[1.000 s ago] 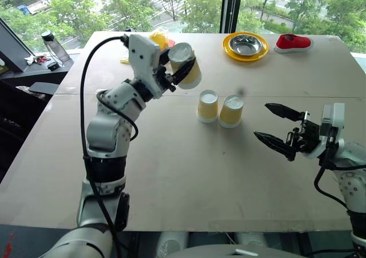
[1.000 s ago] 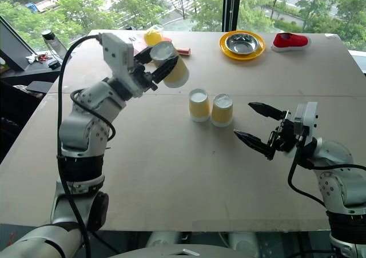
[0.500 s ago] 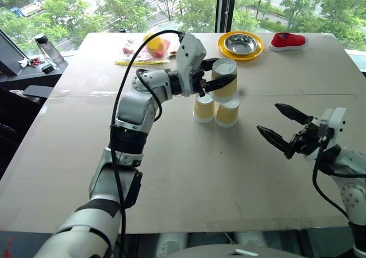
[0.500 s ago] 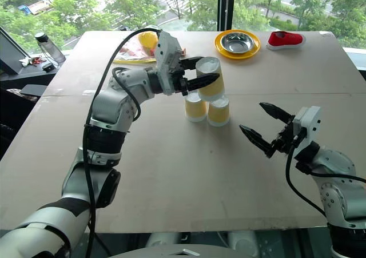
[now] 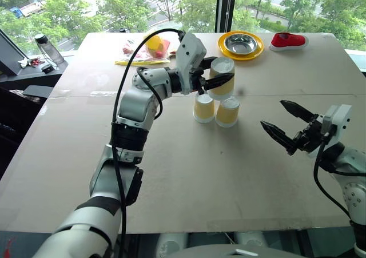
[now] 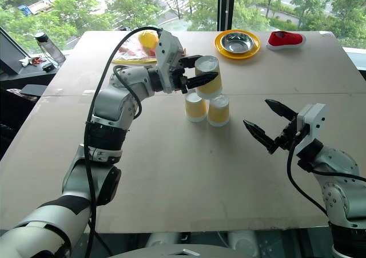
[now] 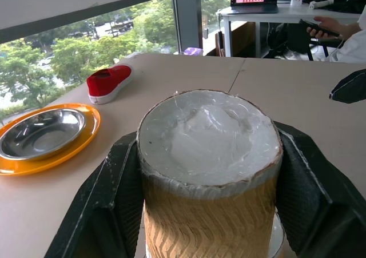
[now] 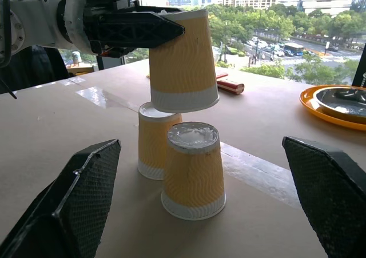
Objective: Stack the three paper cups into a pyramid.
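1. I count three paper cups: one aloft, two on my counter.
2. One yellow plate.
3. One steel bowl.
4. One red shoe.
5. One bottle.

Two ribbed yellow cups inverted, side by side; third cup above

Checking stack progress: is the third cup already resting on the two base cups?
No: the third cup, held in the left claw, hangs with a gap above the base cups.
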### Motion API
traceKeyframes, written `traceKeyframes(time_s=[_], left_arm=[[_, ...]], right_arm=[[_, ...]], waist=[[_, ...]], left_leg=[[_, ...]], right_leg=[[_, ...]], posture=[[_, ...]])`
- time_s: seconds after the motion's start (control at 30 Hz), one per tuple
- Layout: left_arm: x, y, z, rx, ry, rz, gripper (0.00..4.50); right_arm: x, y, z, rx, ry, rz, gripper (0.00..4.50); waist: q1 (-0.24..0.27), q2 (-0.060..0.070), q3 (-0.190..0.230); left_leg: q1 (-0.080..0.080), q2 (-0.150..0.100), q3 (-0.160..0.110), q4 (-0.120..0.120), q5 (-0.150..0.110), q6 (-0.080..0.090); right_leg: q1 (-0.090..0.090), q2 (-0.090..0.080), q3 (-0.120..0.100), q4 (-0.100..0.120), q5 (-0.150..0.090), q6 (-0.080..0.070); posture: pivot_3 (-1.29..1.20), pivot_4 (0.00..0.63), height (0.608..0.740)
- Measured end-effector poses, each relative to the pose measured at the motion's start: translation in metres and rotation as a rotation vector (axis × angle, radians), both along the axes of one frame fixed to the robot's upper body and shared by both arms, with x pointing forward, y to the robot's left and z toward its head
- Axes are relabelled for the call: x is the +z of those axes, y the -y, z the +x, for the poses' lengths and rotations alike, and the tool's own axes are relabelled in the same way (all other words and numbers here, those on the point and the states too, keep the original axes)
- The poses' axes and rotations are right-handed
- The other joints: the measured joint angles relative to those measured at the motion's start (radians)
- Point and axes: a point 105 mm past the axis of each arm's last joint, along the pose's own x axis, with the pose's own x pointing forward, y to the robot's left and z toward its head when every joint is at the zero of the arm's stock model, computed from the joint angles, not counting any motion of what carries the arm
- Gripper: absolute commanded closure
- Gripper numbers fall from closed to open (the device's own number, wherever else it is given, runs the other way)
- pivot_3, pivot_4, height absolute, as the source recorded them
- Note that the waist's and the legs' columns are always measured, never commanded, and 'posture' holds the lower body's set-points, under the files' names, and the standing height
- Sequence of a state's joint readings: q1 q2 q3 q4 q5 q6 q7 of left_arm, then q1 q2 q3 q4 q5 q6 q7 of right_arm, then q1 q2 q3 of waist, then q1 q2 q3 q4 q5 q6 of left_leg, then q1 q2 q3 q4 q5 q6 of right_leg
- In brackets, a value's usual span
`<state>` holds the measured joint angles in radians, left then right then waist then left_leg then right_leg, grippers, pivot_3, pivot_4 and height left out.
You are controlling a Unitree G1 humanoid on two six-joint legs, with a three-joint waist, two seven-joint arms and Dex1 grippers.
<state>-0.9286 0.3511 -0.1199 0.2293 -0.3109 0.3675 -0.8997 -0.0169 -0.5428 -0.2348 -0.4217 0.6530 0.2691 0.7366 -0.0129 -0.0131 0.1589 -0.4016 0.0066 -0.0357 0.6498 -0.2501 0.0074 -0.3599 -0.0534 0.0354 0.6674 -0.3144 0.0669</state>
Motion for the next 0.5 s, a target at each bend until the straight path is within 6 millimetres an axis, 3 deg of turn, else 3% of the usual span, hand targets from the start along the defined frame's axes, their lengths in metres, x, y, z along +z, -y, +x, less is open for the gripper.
traceKeyframes(time_s=[0.23,0.5], left_arm=[[-0.018,-0.003,0.003,0.020,-0.045,0.025,2.05],[-0.019,-0.003,0.004,0.021,-0.025,0.041,2.05]], right_arm=[[0.001,0.000,0.000,0.000,0.009,0.001,0.00],[-0.002,0.000,-0.002,0.006,0.003,-0.003,0.00]], waist=[[0.000,0.000,0.000],[0.000,0.000,0.000]], left_leg=[[0.000,0.000,0.000,0.000,0.000,0.000],[0.000,0.000,0.000,0.001,0.000,0.000]], right_leg=[[0.000,0.000,0.000,0.001,0.000,0.000],[0.000,0.000,0.000,0.002,0.000,0.000]], posture=[[0.00,0.150,0.740],[0.00,0.150,0.740]])
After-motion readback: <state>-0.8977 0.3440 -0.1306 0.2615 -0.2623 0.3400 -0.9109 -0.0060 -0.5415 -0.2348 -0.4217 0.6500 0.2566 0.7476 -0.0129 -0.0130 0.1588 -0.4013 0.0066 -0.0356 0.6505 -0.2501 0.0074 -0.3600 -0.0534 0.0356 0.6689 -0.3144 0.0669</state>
